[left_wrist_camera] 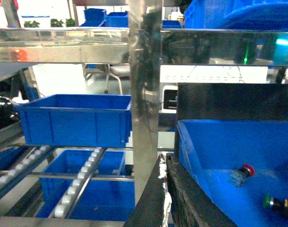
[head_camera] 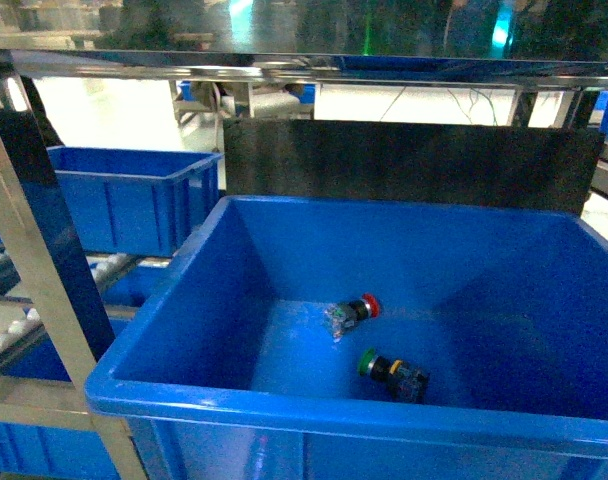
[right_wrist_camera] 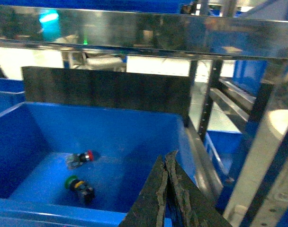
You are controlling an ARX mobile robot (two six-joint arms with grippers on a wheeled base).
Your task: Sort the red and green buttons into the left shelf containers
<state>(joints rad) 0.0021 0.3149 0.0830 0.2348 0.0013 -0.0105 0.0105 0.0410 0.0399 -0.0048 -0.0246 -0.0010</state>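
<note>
Two buttons (head_camera: 377,348) lie in the blue bin (head_camera: 284,405) on steel shelving (head_camera: 34,270).

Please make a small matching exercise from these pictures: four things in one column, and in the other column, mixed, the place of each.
Things
1. red-capped push-button
2. green-capped push-button
3. black flat panel
4. smaller ribbed blue plastic bin

Places
A. standing behind the large deep blue plastic bin
B. on the shelf to the left
C. on the bin floor, nearer the front rim
D. on the bin floor, nearer the back wall

Pairs: 1-D, 2-C, 3-A, 4-B
</note>
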